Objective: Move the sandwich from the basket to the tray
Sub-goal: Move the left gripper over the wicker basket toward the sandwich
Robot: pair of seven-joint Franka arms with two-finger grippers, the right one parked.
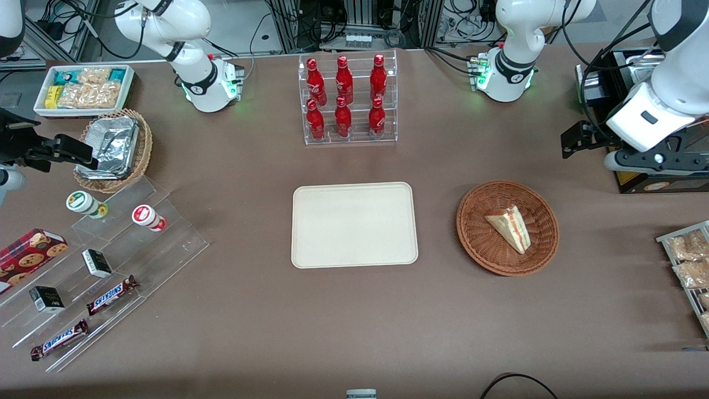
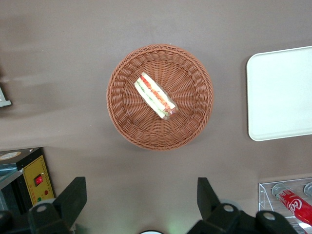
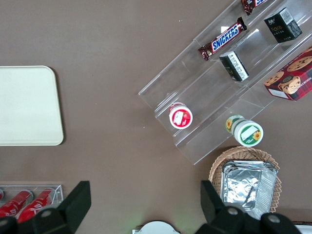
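Sandwich (image 2: 155, 96) in basket (image 2: 195, 117), pincer (image 2: 141, 202) spread wide above

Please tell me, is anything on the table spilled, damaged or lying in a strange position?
Nothing stands out. The sandwich lies intact in the basket, the tray sits flat and bare beside it, and the red bottles stand upright in their rack. The gripper, fingers apart, hangs above the table by the basket.

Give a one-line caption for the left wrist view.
Open gripper above the table, looking down on the sandwich in the basket, tray beside it.
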